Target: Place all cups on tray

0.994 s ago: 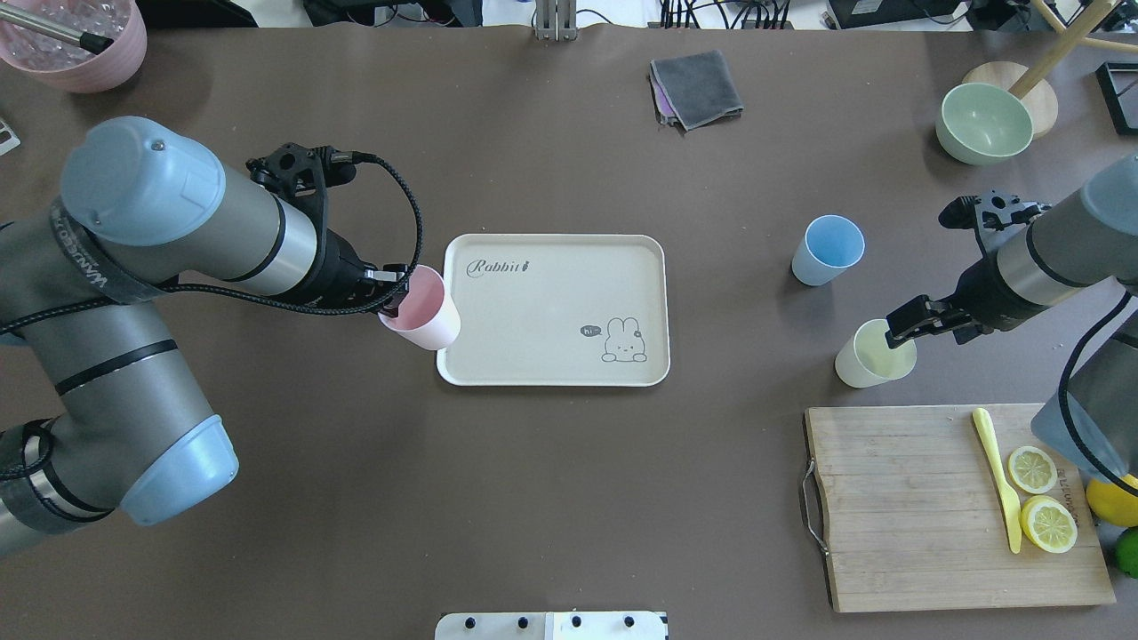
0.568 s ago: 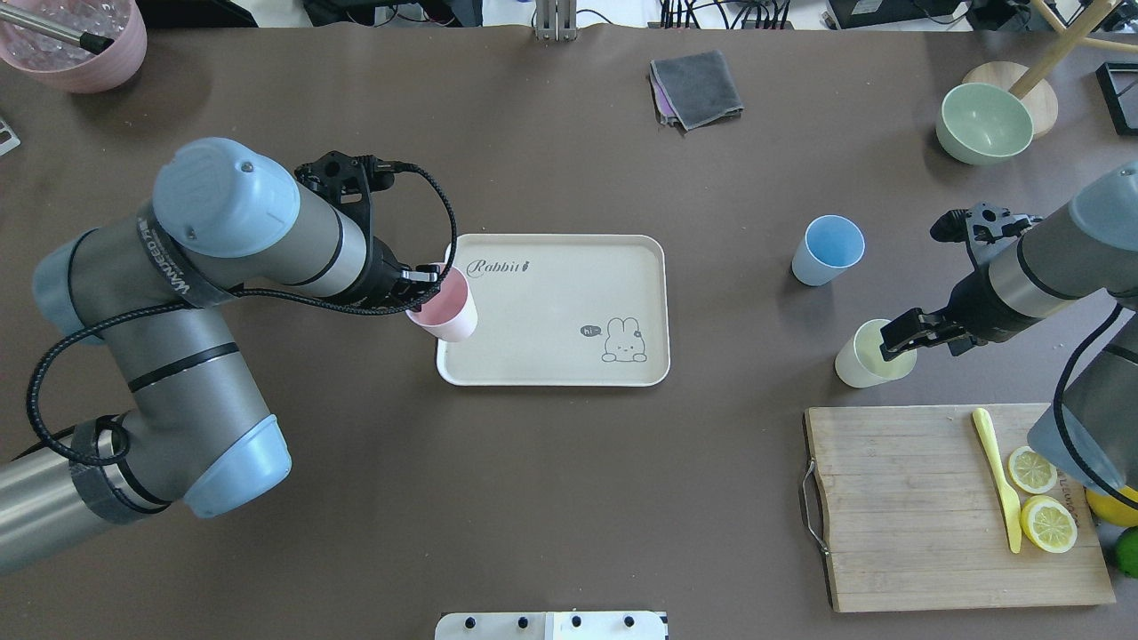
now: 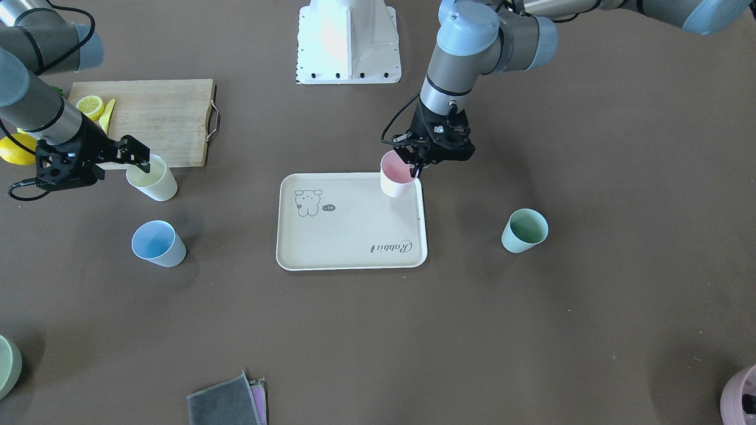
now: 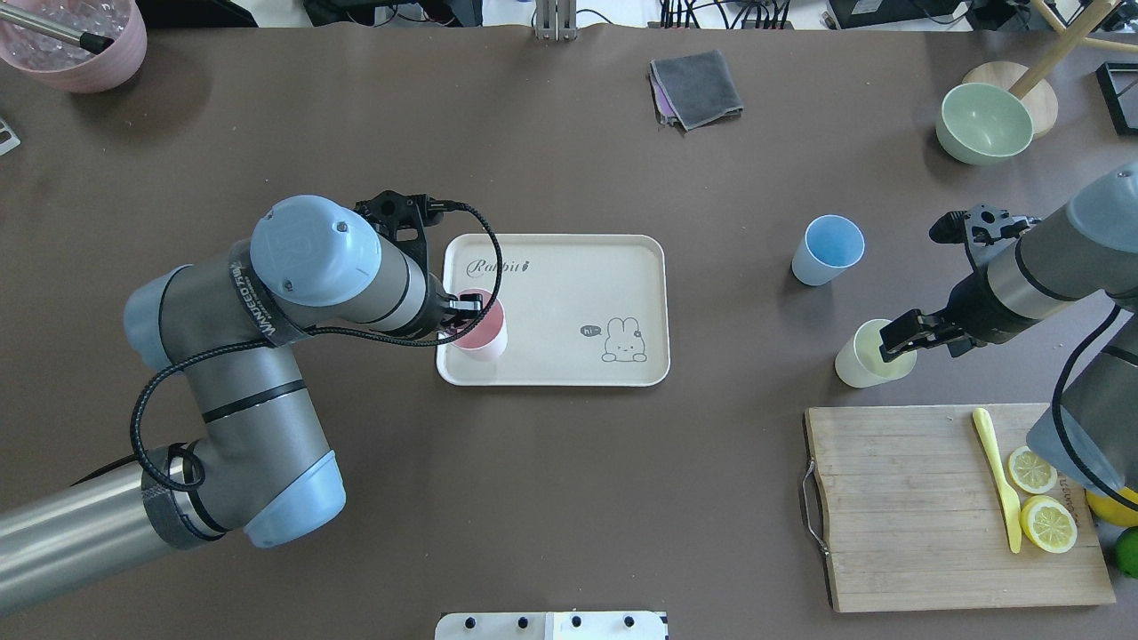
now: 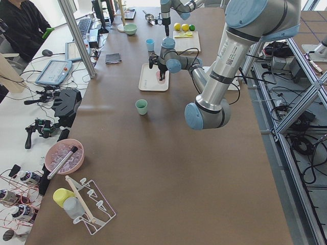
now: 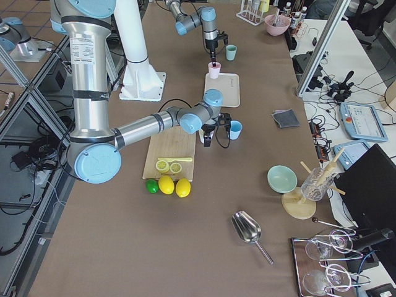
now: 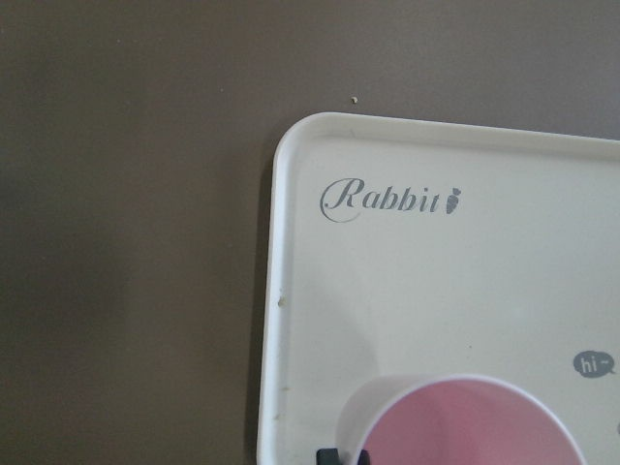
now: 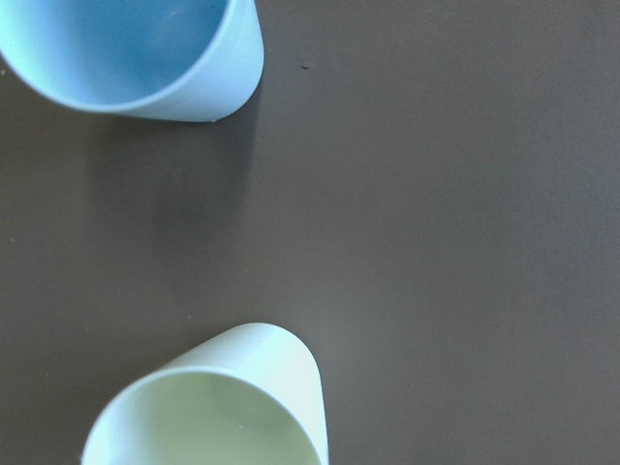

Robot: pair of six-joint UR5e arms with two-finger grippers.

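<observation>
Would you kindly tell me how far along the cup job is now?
Nothing is released yet. The left gripper holds the pink cup at the tray corner; the right gripper sits at the yellow cup rim, grip unclear. The blue cup and green cup stand on the table.

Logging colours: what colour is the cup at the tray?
Pale pink cup, clearest in the front-facing view.

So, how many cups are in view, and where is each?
4. The pink cup is over the tray's corner in the left tool; the yellow cup by the cutting board, right tool at its rim; the blue cup and green cup stand alone. None seems hidden.
</observation>
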